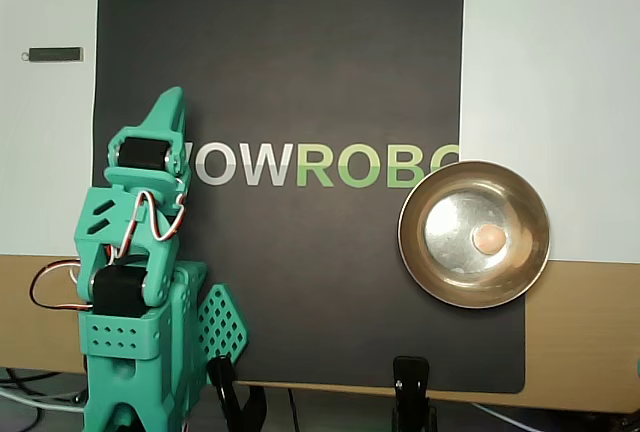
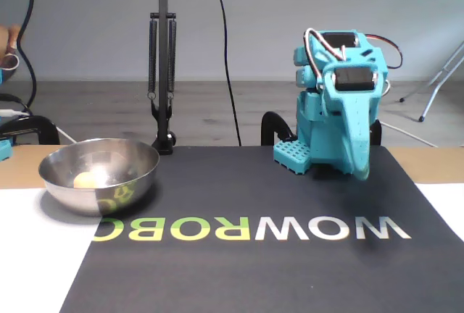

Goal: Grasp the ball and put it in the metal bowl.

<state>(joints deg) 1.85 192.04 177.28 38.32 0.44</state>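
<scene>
The small peach-orange ball [image 1: 488, 240] lies inside the round metal bowl [image 1: 420, 257], which stands at the right edge of the black mat in the overhead view. In the fixed view the bowl [image 2: 130, 172] is at the left with the ball [image 2: 85, 180] resting on its bottom. My teal gripper [image 1: 168, 104] is folded back over the arm's base at the left of the overhead view, far from the bowl. In the fixed view the gripper [image 2: 360, 173] points forward, tilted slightly down. Its jaws are shut and hold nothing.
A black mat [image 1: 300, 292] with printed letters covers the table. A small dark stick [image 1: 55, 54] lies at the far left on the white surface. Two black clamps [image 1: 412, 392] grip the mat's front edge. A lamp stand [image 2: 162, 74] rises behind the bowl.
</scene>
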